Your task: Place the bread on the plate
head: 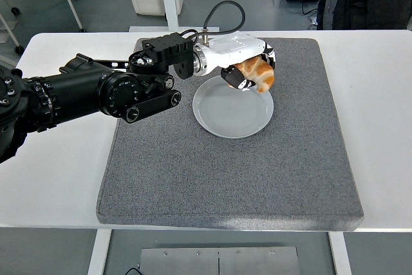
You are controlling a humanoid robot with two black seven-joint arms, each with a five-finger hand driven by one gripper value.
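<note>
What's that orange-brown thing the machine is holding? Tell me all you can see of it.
It is the bread, a small golden-brown piece with a glossy, paler-streaked crust, like a croissant or roll. The left hand, white-shelled with dark fingers, is curled around it from above and behind. It hangs tilted over the far right rim of the grey plate; whether it touches the plate cannot be told.

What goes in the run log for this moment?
left hand: shut on bread | bread: over far rim of plate, not released | right arm: not in view

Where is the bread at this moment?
In the head view, the bread is held in the left hand, above the far right rim of the plate, on the grey mat.
</note>
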